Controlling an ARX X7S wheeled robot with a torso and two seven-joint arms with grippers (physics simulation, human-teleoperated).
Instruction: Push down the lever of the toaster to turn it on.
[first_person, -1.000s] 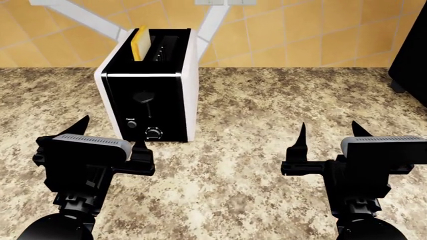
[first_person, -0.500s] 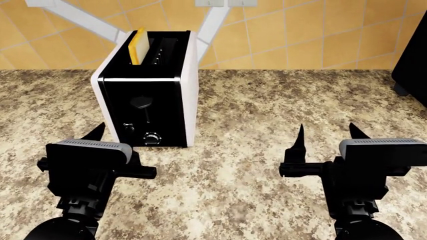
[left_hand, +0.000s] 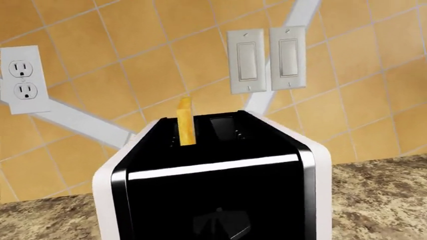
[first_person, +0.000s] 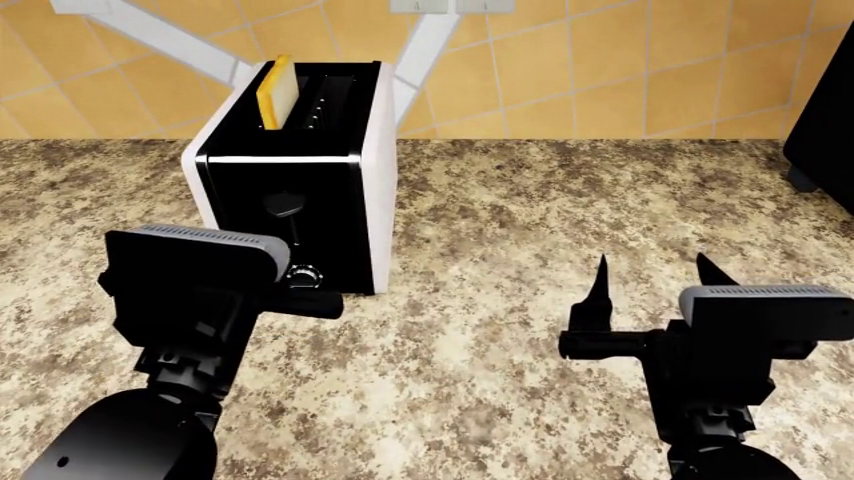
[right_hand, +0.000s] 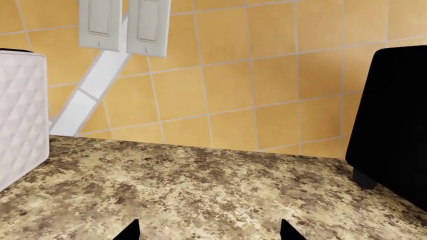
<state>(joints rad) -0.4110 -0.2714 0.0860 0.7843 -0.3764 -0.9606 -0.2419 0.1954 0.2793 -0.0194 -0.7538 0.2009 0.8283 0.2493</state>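
The toaster stands on the counter at the back left, black front towards me, white sides. Its lever is a small black tab high in its slot on the front; it also shows low in the left wrist view. A yellow bread slice sticks up from the left slot. My left gripper hovers just in front of the toaster's lower front. Its fingertips are hidden behind its own body, and its jaws are closed. My right gripper is open and empty over the counter at the right.
A round dial sits below the lever. A large black appliance stands at the right edge, also in the right wrist view. Wall switches and an outlet are on the tiled wall behind the granite counter.
My left gripper has risen and moved forward to the toaster's front, now covering its lower left corner. The right arm has hardly moved. The lever stays high.
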